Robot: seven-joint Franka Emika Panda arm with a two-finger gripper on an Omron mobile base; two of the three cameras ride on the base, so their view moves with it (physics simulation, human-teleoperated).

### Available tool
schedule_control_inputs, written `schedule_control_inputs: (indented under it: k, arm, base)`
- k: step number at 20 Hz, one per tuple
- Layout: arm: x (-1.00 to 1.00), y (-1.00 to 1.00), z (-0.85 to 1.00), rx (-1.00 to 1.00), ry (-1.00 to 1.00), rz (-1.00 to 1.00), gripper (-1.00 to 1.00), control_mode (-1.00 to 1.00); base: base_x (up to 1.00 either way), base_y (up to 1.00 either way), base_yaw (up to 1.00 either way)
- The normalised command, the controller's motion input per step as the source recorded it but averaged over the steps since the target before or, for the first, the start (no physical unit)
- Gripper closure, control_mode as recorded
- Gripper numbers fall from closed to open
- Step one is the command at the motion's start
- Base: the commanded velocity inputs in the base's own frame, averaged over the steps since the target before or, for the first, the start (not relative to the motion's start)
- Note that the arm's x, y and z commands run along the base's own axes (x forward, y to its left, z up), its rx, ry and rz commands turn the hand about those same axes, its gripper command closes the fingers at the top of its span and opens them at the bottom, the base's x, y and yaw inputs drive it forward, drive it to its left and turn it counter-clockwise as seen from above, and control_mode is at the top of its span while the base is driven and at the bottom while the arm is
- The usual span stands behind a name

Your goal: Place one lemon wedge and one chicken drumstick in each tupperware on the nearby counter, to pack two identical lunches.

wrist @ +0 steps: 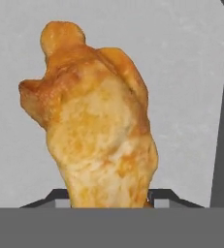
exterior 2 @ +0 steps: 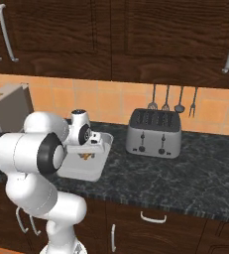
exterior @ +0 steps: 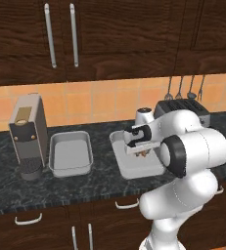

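Note:
A golden-brown chicken drumstick [wrist: 101, 131] stands upright between my fingertips, just above the light-grey floor of the right tupperware [exterior: 134, 168]. My gripper [wrist: 111, 198] is shut on the drumstick's lower end, with the fingers pressed against both sides. From the base, the gripper [exterior: 141, 149] points down into that tupperware [exterior 2: 84, 171], and a bit of the drumstick [exterior: 143, 154] shows below it. The left tupperware [exterior: 70, 156] lies empty beside it on the counter [exterior 2: 185, 168]. The lemon wedge is out of view.
A silver toaster [exterior 2: 153, 133] stands on the counter right of the tupperware. A grey coffee machine [exterior: 29, 132] stands at the far left. Kitchen utensils [exterior 2: 170, 101] hang on the tiled wall. Dark cabinets run overhead, drawers below.

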Motion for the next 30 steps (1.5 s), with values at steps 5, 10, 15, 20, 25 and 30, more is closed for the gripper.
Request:
schedule_control_inputs:
  k: [5, 10, 15, 20, 25, 30]
  arm:
    - [-0.47, 0.06, 0.46, -0.06, 0.00, 0.00, -1.00, -1.00]
    - [-0.67, -0.12, 0.34, -0.01, 0.00, 0.00, -1.00, -1.00]
    - [-1.00, -0.69, 0.04, 0.07, -0.04, 0.00, -1.00, -1.00]
    - [-0.96, -0.23, 0.72, 0.12, -0.21, 0.00, -1.00, -1.00]
    - [-0.41, 0.23, 1.00, 0.10, -0.10, -0.05, -1.00, -1.00]
    - [-1.00, 0.10, 0.95, -0.04, 0.10, -0.01, -1.00, -1.00]
  base:
    - [0.00, 0.00, 0.00]
    - [0.00, 0.00, 0.00]
    - [0.00, 0.00, 0.00]
    - [0.00, 0.00, 0.00]
    - [0.00, 0.00, 0.00]
    - [0.00, 0.00, 0.00]
